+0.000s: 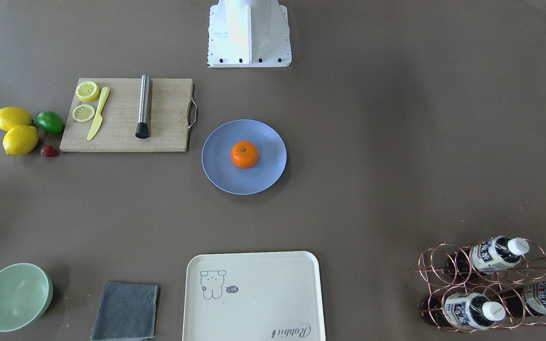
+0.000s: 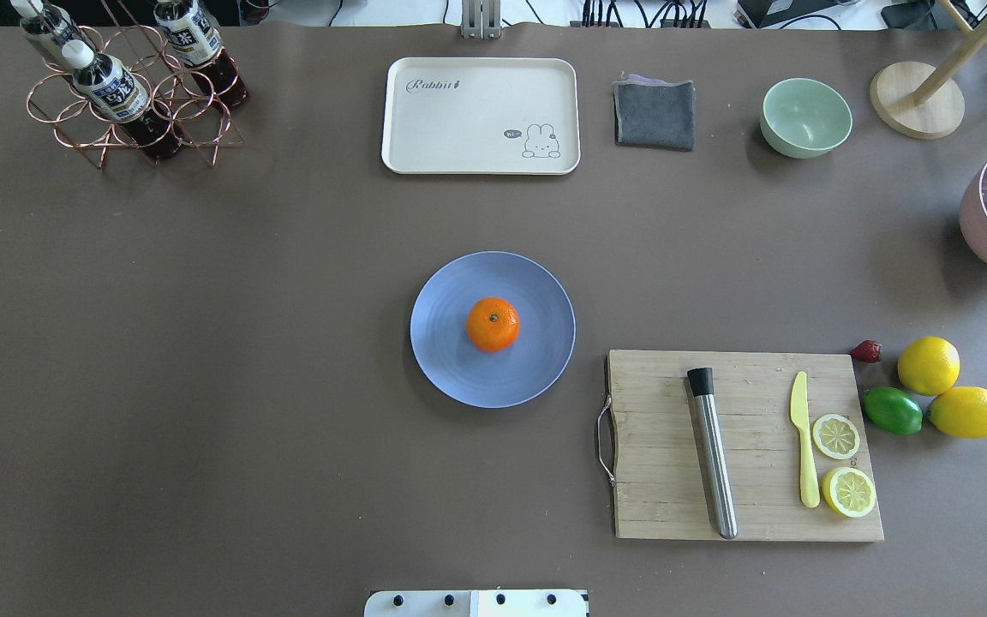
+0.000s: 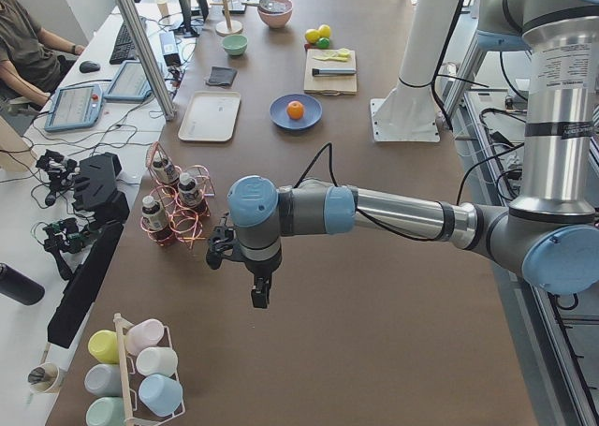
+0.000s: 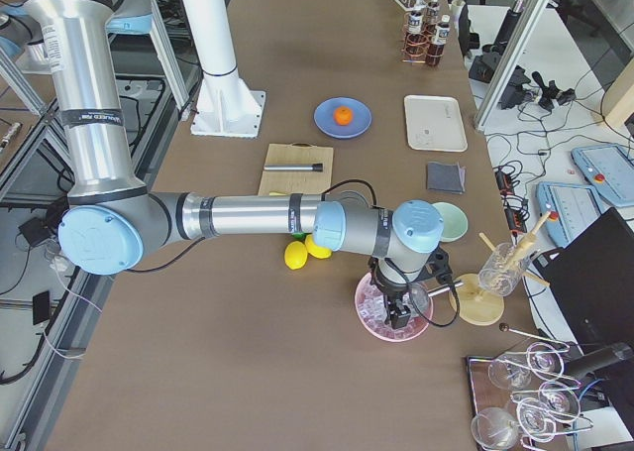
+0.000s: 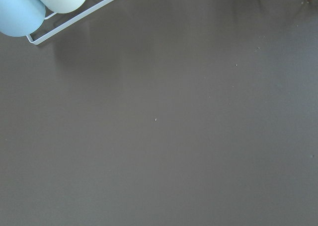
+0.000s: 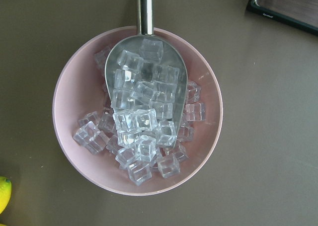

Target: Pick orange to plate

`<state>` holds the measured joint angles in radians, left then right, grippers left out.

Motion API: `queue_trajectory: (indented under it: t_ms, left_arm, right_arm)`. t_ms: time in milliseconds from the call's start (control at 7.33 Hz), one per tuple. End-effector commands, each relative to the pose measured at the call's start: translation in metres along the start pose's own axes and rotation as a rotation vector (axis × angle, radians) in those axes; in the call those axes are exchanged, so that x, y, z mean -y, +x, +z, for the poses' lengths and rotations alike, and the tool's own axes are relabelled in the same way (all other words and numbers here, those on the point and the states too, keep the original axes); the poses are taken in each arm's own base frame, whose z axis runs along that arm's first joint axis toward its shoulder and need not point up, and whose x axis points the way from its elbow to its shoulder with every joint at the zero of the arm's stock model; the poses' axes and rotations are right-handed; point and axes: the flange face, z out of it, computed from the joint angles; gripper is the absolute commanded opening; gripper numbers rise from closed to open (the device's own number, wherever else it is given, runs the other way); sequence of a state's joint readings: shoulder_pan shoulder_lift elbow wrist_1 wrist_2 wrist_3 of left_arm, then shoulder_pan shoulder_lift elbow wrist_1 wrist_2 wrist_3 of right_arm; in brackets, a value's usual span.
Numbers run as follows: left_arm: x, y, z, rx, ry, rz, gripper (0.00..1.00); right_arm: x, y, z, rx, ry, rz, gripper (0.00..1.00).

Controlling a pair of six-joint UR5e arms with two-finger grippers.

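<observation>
Overhead and front cameras look down oppositely, sharing the plate (image 2: 451, 373); wrist cameras point down, probably close.

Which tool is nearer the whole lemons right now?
Right. The right tool hangs over the pink ice bowl, near the lemons; the left tool is at the opposite table end, past the bottle rack.

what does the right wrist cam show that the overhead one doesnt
Only the right wrist view: the whole pink bowl from straight above, its ice cubes clear one by one, and a black-framed corner at top right.
Only the overhead view: the orange resting on the blue plate, the cream tray and the cutting board.
Both: the pink bowl with the metal scoop in it, though the overhead view cuts it off at its right edge. Neither shows a pincer.
</observation>
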<state>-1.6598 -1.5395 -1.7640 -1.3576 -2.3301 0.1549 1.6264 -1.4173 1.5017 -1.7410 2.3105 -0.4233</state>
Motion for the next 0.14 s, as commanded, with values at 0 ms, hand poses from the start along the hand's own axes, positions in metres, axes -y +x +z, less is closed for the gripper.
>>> queue_trajectory:
  t_ms: [0]
  left_arm:
    - [-0.0004,-0.0002,0.0003,0.000,-0.001,-0.001,0.97]
  right_arm:
    - [0.0001,-0.0002,0.0002,0.001,0.000,0.000,1.00]
